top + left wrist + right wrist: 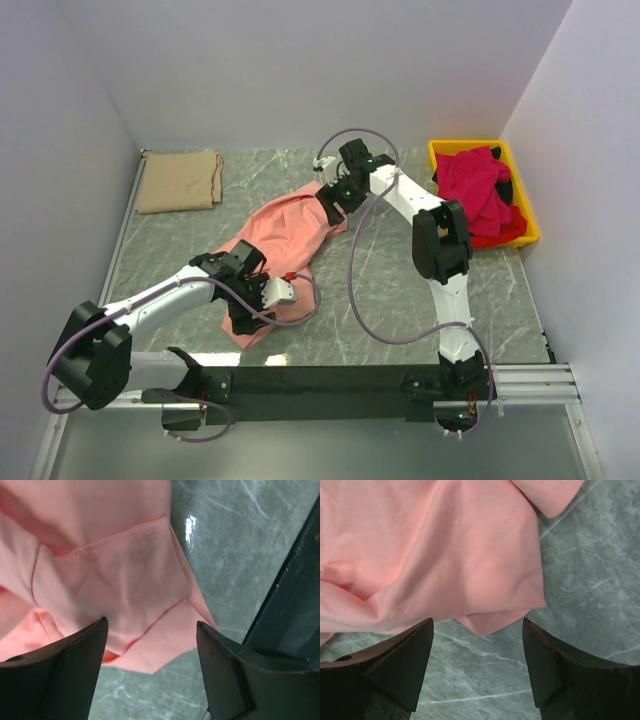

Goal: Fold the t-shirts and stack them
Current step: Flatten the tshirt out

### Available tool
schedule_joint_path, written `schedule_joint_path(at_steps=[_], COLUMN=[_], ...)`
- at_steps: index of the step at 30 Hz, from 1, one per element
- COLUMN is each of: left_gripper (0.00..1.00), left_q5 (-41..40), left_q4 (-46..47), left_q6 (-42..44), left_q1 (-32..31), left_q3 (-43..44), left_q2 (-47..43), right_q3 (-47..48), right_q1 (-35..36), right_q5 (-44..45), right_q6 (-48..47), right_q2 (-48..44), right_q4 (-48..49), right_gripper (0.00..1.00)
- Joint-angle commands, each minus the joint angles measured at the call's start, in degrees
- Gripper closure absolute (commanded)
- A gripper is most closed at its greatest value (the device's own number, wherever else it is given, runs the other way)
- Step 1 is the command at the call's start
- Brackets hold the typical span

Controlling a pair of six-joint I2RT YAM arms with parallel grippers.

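Both grippers over the salmon-pink t-shirt (290,235).
Left gripper (151,622) and right gripper (477,621) gape wide, holding nothing; from above, arms hide the shirt's ends.

There is one salmon-pink t-shirt (285,235) and one tan t-shirt (180,181). One yellow bin (465,144) holds crimson-red t-shirts (478,190), heaped past counting. There are two arms, the left arm (160,295) and the right arm (440,240).

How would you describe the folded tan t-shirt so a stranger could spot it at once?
Look at the grey marbled table and go to its far left corner. The tan t-shirt lies there, folded into a flat rectangle. Unlike the crumpled pink t-shirt mid-table and the red ones heaped in the yellow bin, it is neat.
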Motion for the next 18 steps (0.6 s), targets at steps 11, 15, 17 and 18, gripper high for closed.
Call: schedule_joint_path(at_steps=[11, 15, 17, 18], left_gripper=[0.57, 0.83, 0.98, 0.99], left_q5=[-4.3, -0.8, 0.9, 1.7], left_q4=[11.7, 9.6, 8.5, 8.1], left_q6=[-4.8, -6.0, -6.5, -6.6], left_q1=[-1.4, 1.4, 5.1, 6.6], left_q3=[-2.9, -1.3, 0.0, 0.6], left_q2=[7.8, 6.0, 5.2, 4.3], right_q3=[4.2, 8.9, 7.9, 6.8], right_q1=[-2.1, -1.9, -1.9, -2.1], right_q5=[-0.5, 0.6, -0.4, -0.6], right_q6=[6.5, 7.6, 6.4, 6.1], right_q2=[6.5, 9.6, 9.1, 8.4], right_q4=[-3.9, -7.1, -7.5, -7.6], right_gripper=[0.24, 0.37, 0.68, 0.77])
